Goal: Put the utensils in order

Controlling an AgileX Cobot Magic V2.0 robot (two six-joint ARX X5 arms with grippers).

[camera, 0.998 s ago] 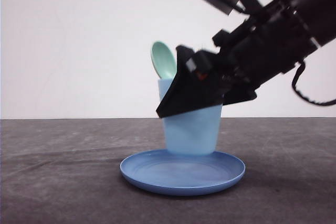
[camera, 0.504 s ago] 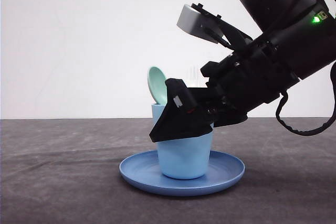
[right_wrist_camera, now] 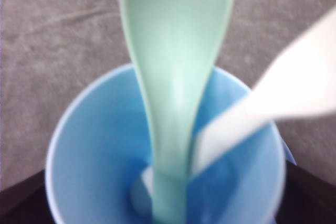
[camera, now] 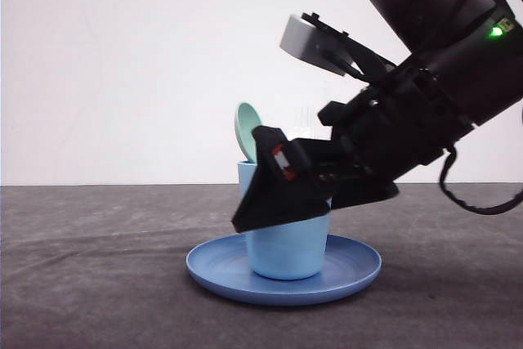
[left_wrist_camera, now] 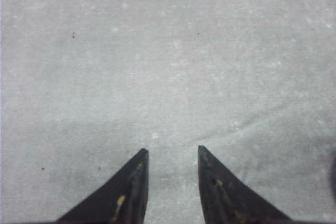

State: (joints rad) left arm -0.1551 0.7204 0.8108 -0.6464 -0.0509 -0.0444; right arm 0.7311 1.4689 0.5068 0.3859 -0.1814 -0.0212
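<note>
1. Cup (camera: 288, 247) now sits flat on the blue plate (camera: 221, 271), mid-table (camera: 98, 284). A second ago it was lifted clear of the plate; half a second ago it was already down.
2. Right gripper (camera: 274, 194) is still around the cup's upper wall, black fingers (camera: 270, 202) covering the rim side. Clamped or loosened: can't tell, no gap visible.
3. Mint spoon (right_wrist_camera: 176, 72) stands in the cup, bowl up, handle at the cup floor. White fork (right_wrist_camera: 252, 116) leans in beside it, touching near the bottom.
4. Left gripper (left_wrist_camera: 172, 182) hangs over bare table, fingers apart, holding nothing.
5. Judgement: both utensils are in the cup and it's set down, so the task looks nearly done; release and retreat remain.
</note>
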